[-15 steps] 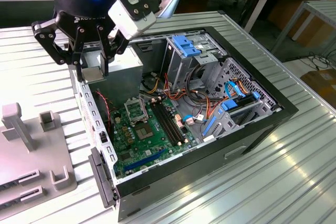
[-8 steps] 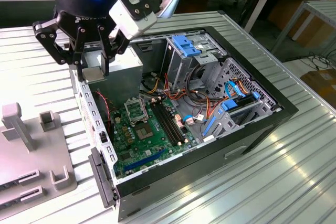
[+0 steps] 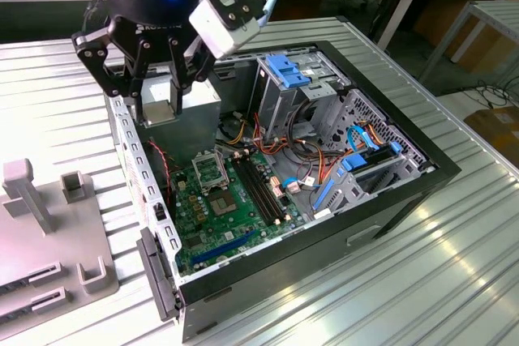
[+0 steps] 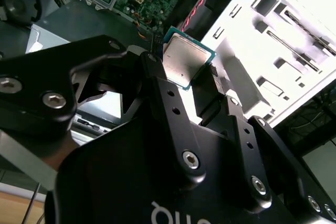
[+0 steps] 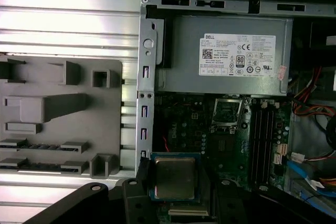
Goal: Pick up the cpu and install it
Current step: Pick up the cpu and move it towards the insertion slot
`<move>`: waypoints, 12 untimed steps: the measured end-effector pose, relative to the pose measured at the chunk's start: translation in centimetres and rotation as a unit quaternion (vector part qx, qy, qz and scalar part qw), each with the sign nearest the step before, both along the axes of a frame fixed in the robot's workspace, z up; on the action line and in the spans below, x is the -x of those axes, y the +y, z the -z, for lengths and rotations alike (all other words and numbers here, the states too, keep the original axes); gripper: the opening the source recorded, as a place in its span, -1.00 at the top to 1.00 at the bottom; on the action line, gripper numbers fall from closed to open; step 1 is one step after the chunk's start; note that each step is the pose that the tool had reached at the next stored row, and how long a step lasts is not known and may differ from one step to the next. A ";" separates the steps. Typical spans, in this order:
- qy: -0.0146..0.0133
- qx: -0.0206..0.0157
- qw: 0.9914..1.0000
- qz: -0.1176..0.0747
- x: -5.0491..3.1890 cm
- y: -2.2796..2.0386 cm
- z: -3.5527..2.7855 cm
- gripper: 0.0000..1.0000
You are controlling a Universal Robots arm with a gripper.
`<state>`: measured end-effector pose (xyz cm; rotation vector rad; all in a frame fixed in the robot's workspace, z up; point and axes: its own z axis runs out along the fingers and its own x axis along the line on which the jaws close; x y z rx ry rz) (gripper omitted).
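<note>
The cpu [image 3: 159,111] is a small square chip with a silvery metal top and a green edge. It hangs clamped between the black fingers of my gripper [image 3: 159,104], above the open computer case near the case's wall on the exterior view's left. Both wrist views show the cpu [image 4: 184,62] [image 5: 175,177] pinched by two opposite edges, metal top in sight. The gripper [image 4: 184,71] [image 5: 175,188] is shut on it. On the green motherboard [image 3: 212,216] below lies the metal-framed socket [image 3: 209,169] [image 5: 227,113], open, apart from the chip.
A grey power supply [image 5: 226,56] sits beside the socket. Black memory slots [image 3: 261,190], a drive cage with blue clips [image 3: 288,70] and loose cables [image 3: 312,155] fill the case. A grey fixture tray [image 3: 49,224] lies on the ribbed metal table [image 3: 422,281].
</note>
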<state>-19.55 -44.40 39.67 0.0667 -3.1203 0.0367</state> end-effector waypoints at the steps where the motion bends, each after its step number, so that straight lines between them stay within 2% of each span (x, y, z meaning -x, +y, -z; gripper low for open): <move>1: 0.000 0.000 1.000 0.000 -0.21 -0.01 0.01 0.06; 12: 0.000 0.001 1.000 0.000 -2.94 -0.09 0.15 0.06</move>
